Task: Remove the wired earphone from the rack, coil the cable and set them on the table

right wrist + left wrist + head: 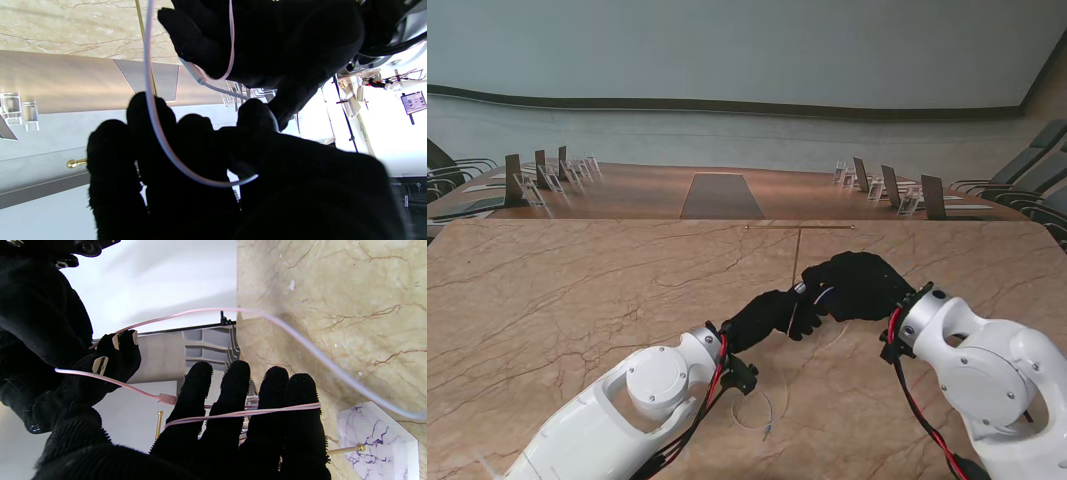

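The two black-gloved hands met above the middle of the desk (547,300), just in front of the thin gold rack (799,245) that stood toward the desk's far edge. The left hand (772,315) was held flat with its fingers (272,406) straight and side by side, and the pale pink cable (247,412) lay wrapped across them in a couple of turns. The right hand (857,285) had its fingers curled, with thumb and fingertips (116,350) apparently pinching the same cable, though the dark glove made the grip hard to read. One slack loop of the cable (752,412) rested on the desk nearer to me, between the two forearms.
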Robot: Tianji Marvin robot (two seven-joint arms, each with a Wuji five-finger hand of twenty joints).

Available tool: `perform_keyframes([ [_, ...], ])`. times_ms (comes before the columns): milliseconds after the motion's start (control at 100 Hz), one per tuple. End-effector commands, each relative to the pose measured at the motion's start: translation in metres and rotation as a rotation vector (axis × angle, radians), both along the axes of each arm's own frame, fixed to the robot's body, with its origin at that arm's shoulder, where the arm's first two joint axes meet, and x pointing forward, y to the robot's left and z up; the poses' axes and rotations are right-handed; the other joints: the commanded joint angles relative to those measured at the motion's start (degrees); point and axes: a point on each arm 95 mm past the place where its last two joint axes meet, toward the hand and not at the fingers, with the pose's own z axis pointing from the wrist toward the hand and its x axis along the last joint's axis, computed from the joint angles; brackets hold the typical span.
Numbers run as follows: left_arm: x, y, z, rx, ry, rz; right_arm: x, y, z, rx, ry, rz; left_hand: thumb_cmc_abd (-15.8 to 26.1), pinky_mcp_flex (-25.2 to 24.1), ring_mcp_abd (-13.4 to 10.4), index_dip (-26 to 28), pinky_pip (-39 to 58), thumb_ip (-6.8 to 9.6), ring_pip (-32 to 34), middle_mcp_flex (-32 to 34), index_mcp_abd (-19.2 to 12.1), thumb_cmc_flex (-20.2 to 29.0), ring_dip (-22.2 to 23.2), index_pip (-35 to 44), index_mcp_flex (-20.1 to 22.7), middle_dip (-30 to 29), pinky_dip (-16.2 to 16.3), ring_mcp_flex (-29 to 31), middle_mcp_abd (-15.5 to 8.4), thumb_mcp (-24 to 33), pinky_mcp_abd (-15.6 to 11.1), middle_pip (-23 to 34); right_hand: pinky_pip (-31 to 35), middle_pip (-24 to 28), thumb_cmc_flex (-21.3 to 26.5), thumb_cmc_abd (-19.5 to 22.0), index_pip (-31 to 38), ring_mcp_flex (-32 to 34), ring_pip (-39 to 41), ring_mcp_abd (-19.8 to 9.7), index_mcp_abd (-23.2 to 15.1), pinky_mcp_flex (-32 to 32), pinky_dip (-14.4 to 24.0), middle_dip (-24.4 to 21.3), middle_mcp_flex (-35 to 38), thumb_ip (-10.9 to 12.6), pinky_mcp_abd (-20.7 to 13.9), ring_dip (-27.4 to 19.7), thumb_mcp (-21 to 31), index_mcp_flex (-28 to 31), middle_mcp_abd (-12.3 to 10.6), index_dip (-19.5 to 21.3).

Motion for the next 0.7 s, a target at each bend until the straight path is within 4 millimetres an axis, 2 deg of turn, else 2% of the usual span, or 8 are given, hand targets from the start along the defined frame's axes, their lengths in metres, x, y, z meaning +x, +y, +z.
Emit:
perform_keyframes([
  [0, -0.002, -0.007, 0.005, -0.015, -0.006, -0.008, -0.008, 0.012, 0.005, 0.015, -0.015, 0.041, 0.8, -0.8, -1.1, -1.2, 0.9, 1.08, -1.7, -2.1, -1.6, 0.7, 1.0, -3.1, -2.5, -0.7, 1.1, -2.0, -1.9, 2.0, -0.8, -1.4, 5.8, 1.7, -2.3, 0.1, 2.0, 4.5, 3.1, 1.5, -6.1, 2.1, 1.0, 0.8, 1.2, 0.7, -0.8, 0.9, -1.5, 0.8, 6.9, 0.0],
  [180, -0.001, -0.007, 0.007, -0.035, -0.016, 0.015, -0.015, 0.015, 0.005, 0.015, -0.025, 0.051, 0.7, -2.3, -2.3, -1.8, -1.1, 1.07, -3.8, -3.4, -1.6, -1.2, 0.4, -3.9, -3.4, -1.7, 0.2, -3.6, -2.4, 2.1, -2.1, -2.8, 5.7, 1.3, -2.3, -0.6, 2.2, 5.4, 2.9, 1.5, -6.1, 2.9, 0.7, 0.9, 1.9, -0.3, -0.2, 0.6, -1.3, 0.5, 6.5, -1.7],
  [390, 0.000, -0.006, 0.011, -0.063, -0.021, 0.040, -0.025, 0.016, 0.000, 0.019, -0.013, 0.044, 1.3, -3.5, -3.3, -2.2, -2.8, 0.90, -5.2, -4.4, -1.6, -2.5, -0.1, -4.5, -3.7, -2.4, -0.6, -5.0, -2.8, 2.0, -3.4, -3.8, 4.9, -0.4, -3.0, -3.3, 3.1, 6.8, 1.7, 2.6, -5.1, 4.1, 0.0, 0.4, 3.9, -1.3, 2.2, -0.1, 1.9, 1.8, 6.9, -4.6],
  [690, 0.004, -0.002, 0.019, -0.101, -0.043, 0.074, -0.037, 0.019, -0.017, 0.002, 0.046, 0.047, 1.2, -4.2, -4.1, -2.3, -4.3, 0.87, -6.3, -4.9, -1.6, -2.1, -0.6, -4.8, -3.7, -2.9, -1.3, -5.6, -3.0, 2.3, -4.7, -4.4, 4.3, -1.1, -3.7, -4.9, 3.7, 7.8, 0.9, 3.3, -4.8, 4.8, -0.2, 0.0, 5.3, -1.2, 3.9, -0.3, 4.1, 2.9, 7.1, -4.5],
])
